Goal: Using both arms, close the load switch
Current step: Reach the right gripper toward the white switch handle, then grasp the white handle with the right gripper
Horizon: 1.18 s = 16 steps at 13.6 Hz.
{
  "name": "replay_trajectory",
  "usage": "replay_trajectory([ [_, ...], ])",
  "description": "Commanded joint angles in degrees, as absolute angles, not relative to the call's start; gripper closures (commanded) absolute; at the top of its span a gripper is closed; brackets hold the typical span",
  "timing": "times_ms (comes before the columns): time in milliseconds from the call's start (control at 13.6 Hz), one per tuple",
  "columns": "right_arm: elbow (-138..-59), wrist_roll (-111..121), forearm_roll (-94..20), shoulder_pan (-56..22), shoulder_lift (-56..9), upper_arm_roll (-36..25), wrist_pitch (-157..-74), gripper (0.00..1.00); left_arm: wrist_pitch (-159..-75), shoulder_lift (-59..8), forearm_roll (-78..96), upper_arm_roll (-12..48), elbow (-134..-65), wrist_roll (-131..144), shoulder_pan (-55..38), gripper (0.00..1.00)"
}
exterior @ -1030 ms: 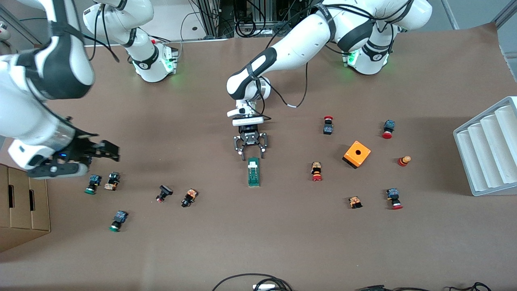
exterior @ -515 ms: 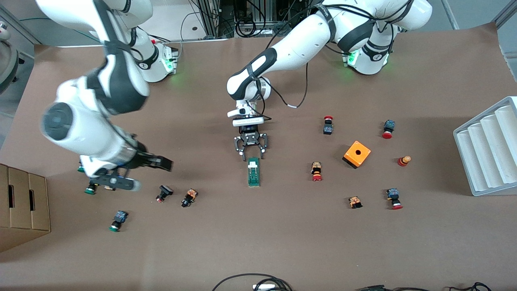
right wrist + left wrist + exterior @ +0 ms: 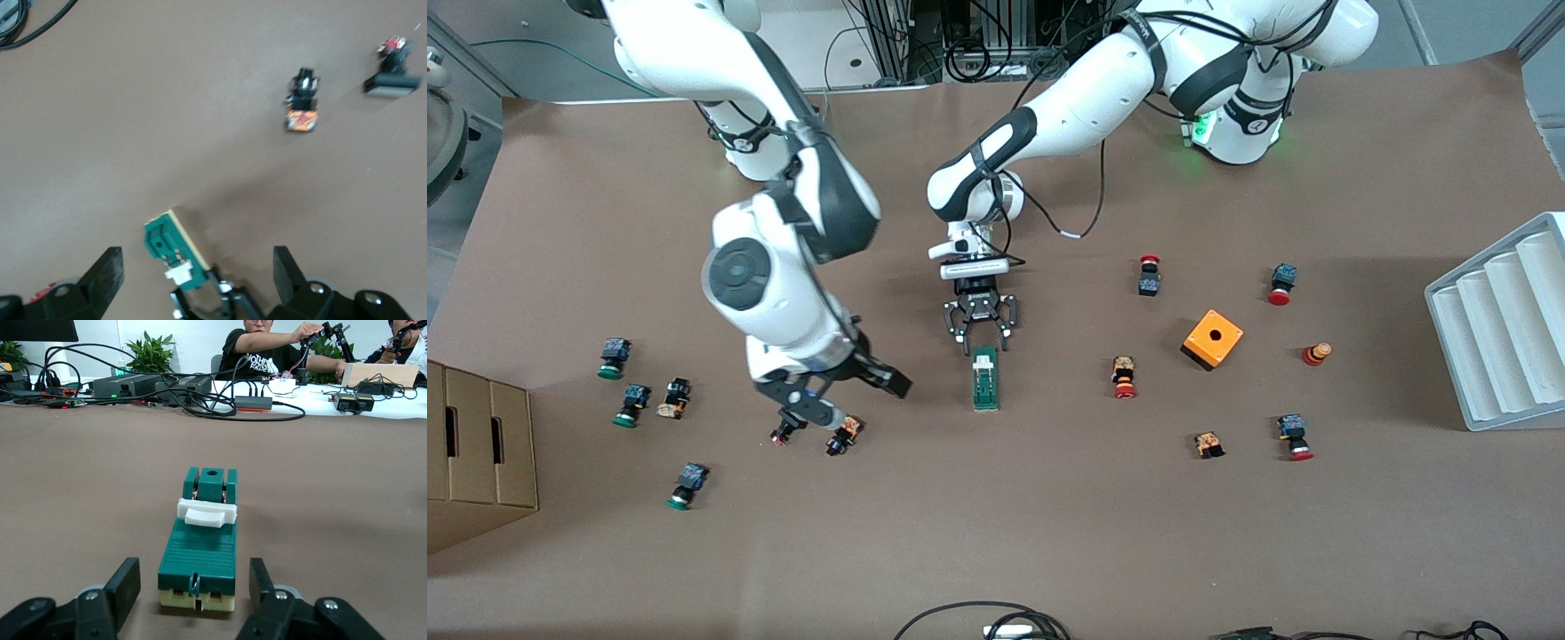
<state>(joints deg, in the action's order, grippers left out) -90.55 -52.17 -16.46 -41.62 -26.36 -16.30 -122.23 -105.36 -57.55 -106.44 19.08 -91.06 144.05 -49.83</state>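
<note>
The front camera is looking down from high across the table, facing both bases. The left wrist camera is skimming low and close at the load switch (image 3: 200,543); the right wrist camera is looking down on it too.

**Scattered parts on the brown table**

An orange cube box with a round hole (image 3: 1213,339) sits toward the left arm's end of the table. Around it lie small red-capped push buttons — one (image 3: 1149,275) farther from the front camera, one (image 3: 1282,284) beside that, one (image 3: 1124,377) nearer, and one (image 3: 1294,436) nearer still. A small red-and-yellow knob (image 3: 1316,354) stands upright beside the box. A grey ribbed plastic tray (image 3: 1498,322) rests at that end's edge.

Toward the right arm's end lie green-capped push buttons (image 3: 612,357) (image 3: 632,404) (image 3: 687,485), and a cardboard box (image 3: 476,462) sits at the corner. Black cables (image 3: 983,618) cross the table's near edge.
</note>
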Motion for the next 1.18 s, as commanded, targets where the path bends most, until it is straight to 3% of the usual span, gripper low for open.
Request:
replay_trajectory([
  [0, -85.6, -58.8, -19.2, -43.9, -31.9, -17.0, -124.3, 0.0, -104.4, -58.1, -106.6, 19.2, -90.3, 144.8, -49.9, 0.3],
  [515, -84.1, -77.9, -20.1, -49.0, -38.2, -17.2, -131.8, 0.01, -104.4, -58.1, -106.4, 19.2, -90.4, 144.8, -49.9, 0.35],
  [736, -84.7, -80.5, -22.5, -50.2, -39.5, -17.2, -133.9, 0.14, -104.4, -58.2, -106.4, 19.2, -90.4, 144.8, -49.9, 0.38],
  [1104, -89.7, -81.2, -28.5, -52.2, -39.0, -17.6, -136.5, 0.21, -104.5, -58.2, -106.7, 19.2, -90.4, 148.0, -49.9, 0.41],
])
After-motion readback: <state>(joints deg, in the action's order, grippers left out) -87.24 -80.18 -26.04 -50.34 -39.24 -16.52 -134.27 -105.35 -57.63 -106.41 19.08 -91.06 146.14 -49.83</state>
